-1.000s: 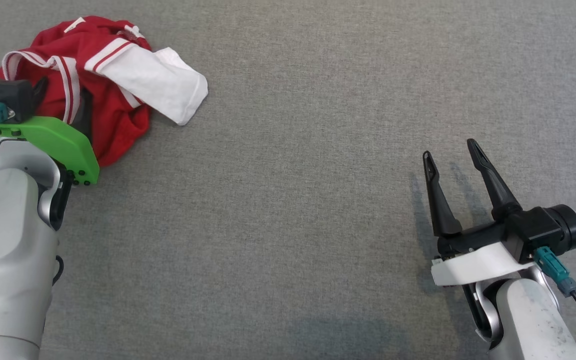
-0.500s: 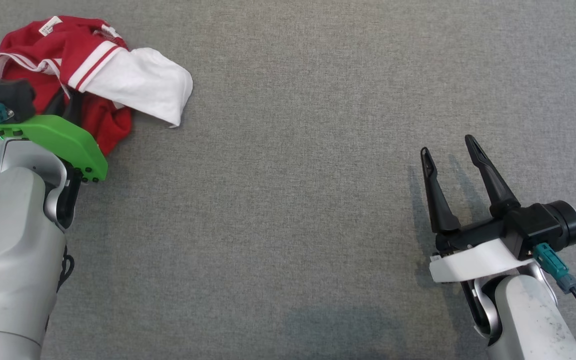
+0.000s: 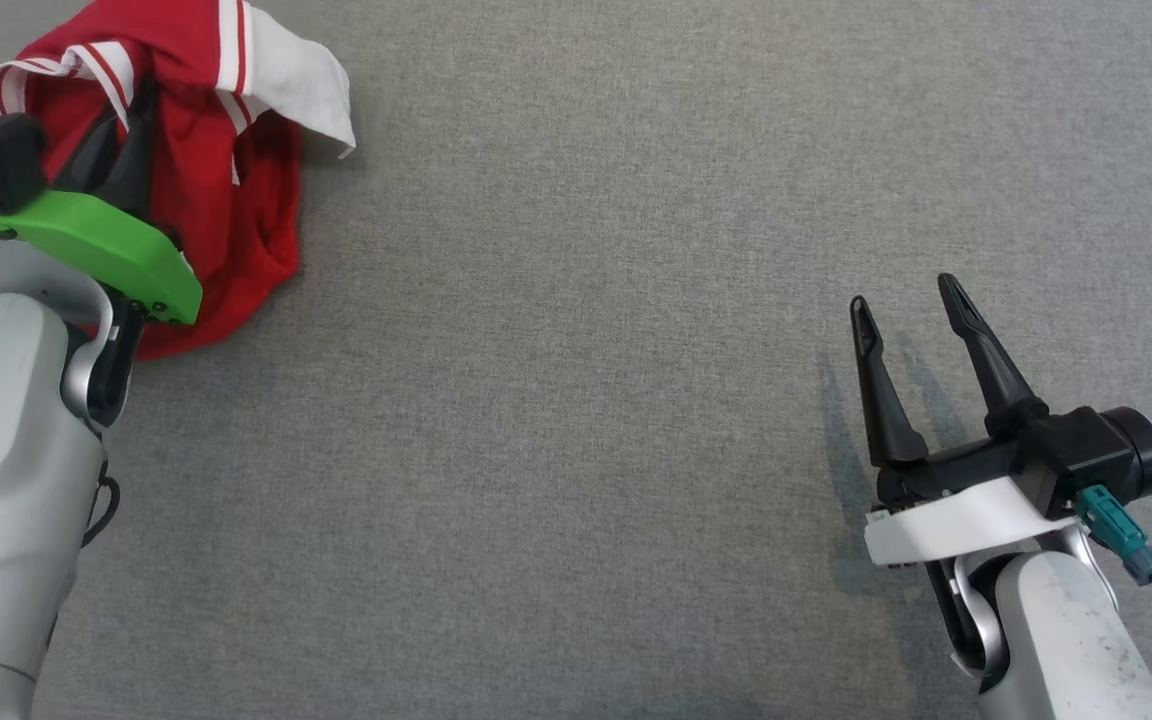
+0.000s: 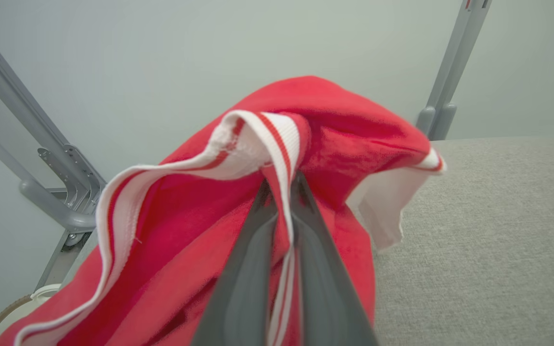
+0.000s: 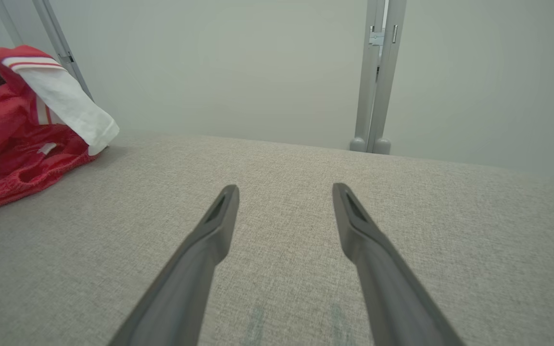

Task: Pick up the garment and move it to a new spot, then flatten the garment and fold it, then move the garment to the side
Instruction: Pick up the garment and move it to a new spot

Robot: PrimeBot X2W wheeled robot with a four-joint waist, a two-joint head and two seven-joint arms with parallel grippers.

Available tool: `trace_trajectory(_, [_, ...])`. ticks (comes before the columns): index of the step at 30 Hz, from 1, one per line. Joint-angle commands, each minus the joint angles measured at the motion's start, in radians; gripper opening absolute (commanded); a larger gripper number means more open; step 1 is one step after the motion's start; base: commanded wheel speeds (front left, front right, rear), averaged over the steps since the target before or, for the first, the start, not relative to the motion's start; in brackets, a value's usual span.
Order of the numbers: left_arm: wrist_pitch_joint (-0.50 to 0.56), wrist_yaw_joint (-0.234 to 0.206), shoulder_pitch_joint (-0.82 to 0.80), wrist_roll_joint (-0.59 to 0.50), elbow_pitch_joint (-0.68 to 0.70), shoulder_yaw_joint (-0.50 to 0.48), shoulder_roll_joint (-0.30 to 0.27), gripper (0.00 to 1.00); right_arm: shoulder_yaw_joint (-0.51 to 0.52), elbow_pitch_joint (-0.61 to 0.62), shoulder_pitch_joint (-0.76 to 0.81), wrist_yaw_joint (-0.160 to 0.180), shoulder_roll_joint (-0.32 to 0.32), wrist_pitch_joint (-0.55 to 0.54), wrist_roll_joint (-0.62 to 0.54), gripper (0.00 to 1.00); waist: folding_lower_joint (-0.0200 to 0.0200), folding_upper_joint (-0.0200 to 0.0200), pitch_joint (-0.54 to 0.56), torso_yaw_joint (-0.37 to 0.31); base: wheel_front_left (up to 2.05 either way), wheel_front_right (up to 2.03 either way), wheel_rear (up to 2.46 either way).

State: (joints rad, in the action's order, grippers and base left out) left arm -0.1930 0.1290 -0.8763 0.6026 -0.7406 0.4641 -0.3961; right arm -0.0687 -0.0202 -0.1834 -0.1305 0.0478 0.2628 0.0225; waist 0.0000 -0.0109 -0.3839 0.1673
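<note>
Found the garment (image 3: 236, 200) bunched at the desk's (image 3: 586, 400) far-left corner, top held up, lower folds resting on the grey surface. Saw its striped white trim (image 4: 277, 139) pinched in the left gripper (image 4: 281, 185), closed tight on it. Noted the right gripper (image 3: 904, 294) spread wide, empty, well apart at the right.

The garment (image 3: 246, 230), red with white-and-red striped ribbing and a white sleeve, was bunched and partly raised. Its striped ribbing was pinched between the closed fingers of the left pincer (image 4: 281, 182). Red cloth draped down both sides of those fingers, and the white sleeve hung just right of their tips. The whole heap lay well left of the right pincer (image 3: 904, 295).
</note>
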Motion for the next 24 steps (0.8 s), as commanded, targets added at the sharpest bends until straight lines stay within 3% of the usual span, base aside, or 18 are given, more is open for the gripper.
trace_trajectory(1, [-0.006, 0.002, -0.018, 0.004, 0.011, 0.005, -0.010, 0.00, 0.003, -0.002, 0.011, 0.000, 0.005, 0.003, 0.007, 1.00, 0.0000, 0.0109, 0.019, 0.006, 0.00, 0.00, 0.00])
trace_trajectory(15, [0.015, -0.007, -0.044, -0.024, 0.221, 0.056, -0.059, 0.00, 0.021, -0.015, 0.070, 0.000, 0.004, 0.003, 0.058, 1.00, 0.0000, 0.0109, 0.183, -0.022, 0.00, 0.00, 0.00])
trace_trajectory(24, [0.075, -0.033, 0.017, -0.029, 0.380, 0.116, -0.024, 0.00, 0.049, -0.014, 0.113, 0.000, 0.004, 0.003, 0.073, 1.00, 0.0000, 0.0109, 0.251, -0.102, 0.00, 0.00, 0.00])
